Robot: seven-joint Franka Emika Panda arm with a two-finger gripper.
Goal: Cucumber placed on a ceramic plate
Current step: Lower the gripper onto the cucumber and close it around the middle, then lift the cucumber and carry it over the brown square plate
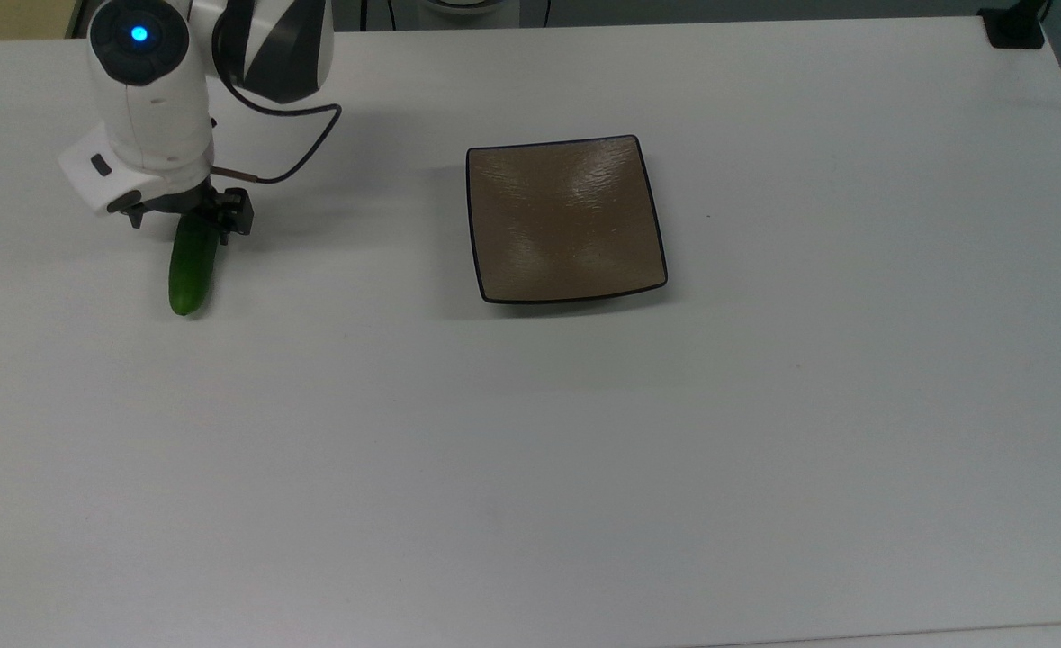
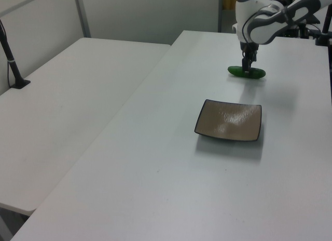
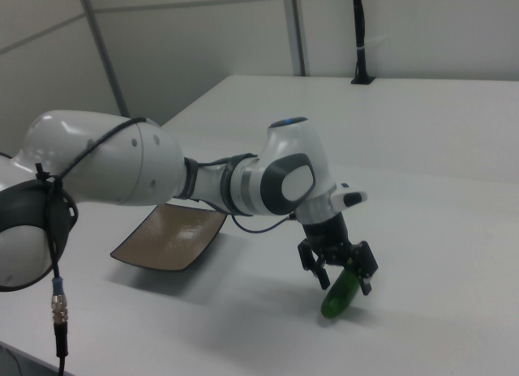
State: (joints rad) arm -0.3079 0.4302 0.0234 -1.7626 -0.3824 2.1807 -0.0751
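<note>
The dark-green cucumber (image 1: 190, 270) lies on the white table at the top view's left, its long axis running near to far. My gripper (image 1: 190, 220) is down over the cucumber's far end, open, one finger on each side of it. In the right view the two black fingers (image 3: 320, 272) straddle the cucumber (image 3: 336, 296) with small gaps showing. In the left view the gripper (image 2: 247, 67) stands on the cucumber (image 2: 255, 73). The square brown ceramic plate (image 1: 566, 216) sits bare near the table's middle, well to the right of the cucumber in the top view.
A black cable (image 1: 301, 162) loops from the wrist. A black mount (image 1: 1014, 27) sits at the table's far right corner in the top view. In the left view a second white table (image 2: 67, 95) with a black post (image 2: 11, 59) adjoins on the left.
</note>
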